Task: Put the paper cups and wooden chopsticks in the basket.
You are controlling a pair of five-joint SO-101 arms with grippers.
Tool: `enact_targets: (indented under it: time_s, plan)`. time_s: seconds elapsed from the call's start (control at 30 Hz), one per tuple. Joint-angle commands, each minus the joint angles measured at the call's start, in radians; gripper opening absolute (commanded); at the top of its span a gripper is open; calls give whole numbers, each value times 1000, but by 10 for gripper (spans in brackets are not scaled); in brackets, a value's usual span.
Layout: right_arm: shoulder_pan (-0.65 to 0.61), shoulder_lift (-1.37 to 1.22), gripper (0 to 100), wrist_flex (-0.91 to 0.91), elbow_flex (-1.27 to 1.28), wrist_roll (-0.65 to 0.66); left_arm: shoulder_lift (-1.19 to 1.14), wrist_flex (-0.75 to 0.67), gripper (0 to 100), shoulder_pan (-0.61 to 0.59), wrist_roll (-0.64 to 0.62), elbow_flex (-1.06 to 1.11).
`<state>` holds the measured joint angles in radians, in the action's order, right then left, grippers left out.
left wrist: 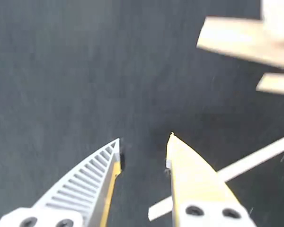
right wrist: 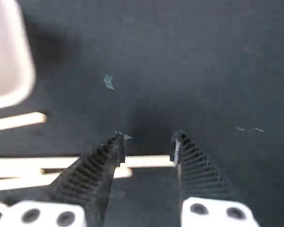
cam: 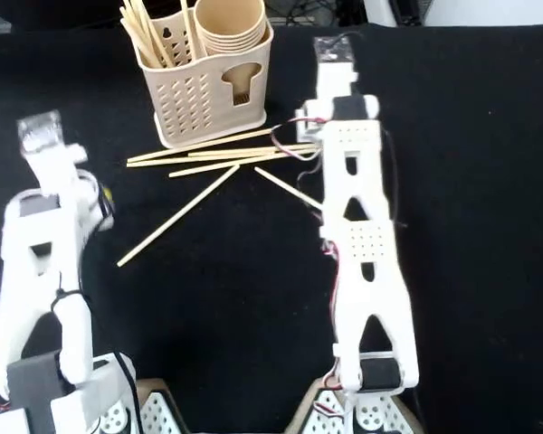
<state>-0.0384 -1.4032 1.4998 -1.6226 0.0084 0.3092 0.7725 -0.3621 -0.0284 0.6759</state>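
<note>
Pose: my right arm (cam: 357, 226) lies stretched toward the far edge of the table (cam: 471, 181), its wrist just beside the basket (cam: 208, 99). My left arm (cam: 41, 253) stands folded near the left edge.

Hidden: the right arm covers the right ends of some of the loose chopsticks (cam: 217, 155) fanned out in front of the basket. The stacked paper cups (cam: 231, 23) and the bundle of chopsticks (cam: 145, 32) stand in separate compartments of the basket, their tops cut off at the far edge. In the left wrist view the basket corner (left wrist: 279, 14) is a blur.

End effectors: my right gripper (right wrist: 146, 146) is spread apart and grasps nothing. One chopstick end (right wrist: 146, 161) lies across the gap between its tips; I cannot tell whether they touch it. My left gripper (left wrist: 144, 149) is likewise parted and empty, with a single chopstick (left wrist: 255, 158) running under its yellow finger (left wrist: 194, 189). That long stick (cam: 176, 215) lies slanted near the table's middle.
</note>
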Motion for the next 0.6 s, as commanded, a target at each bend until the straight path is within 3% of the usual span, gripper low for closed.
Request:
enact_targets:
  time_s: [0.0, 0.17, 0.27, 0.37, 0.57]
  plan:
    - [20, 91, 176, 49, -48, 49, -17, -41, 175, 21, -14, -177]
    - [18, 125, 176, 101, -48, 52, -227, -216, 175, 94, -29, -291]
    - [21, 150, 176, 123, -48, 51, -411, -236, 175, 125, -94, -441]
    - [26, 170, 176, 138, -48, 52, -577, -190, 175, 145, -127, -624]
    - [52, 194, 176, 143, -48, 52, -829, 37, 173, 168, -130, -929]
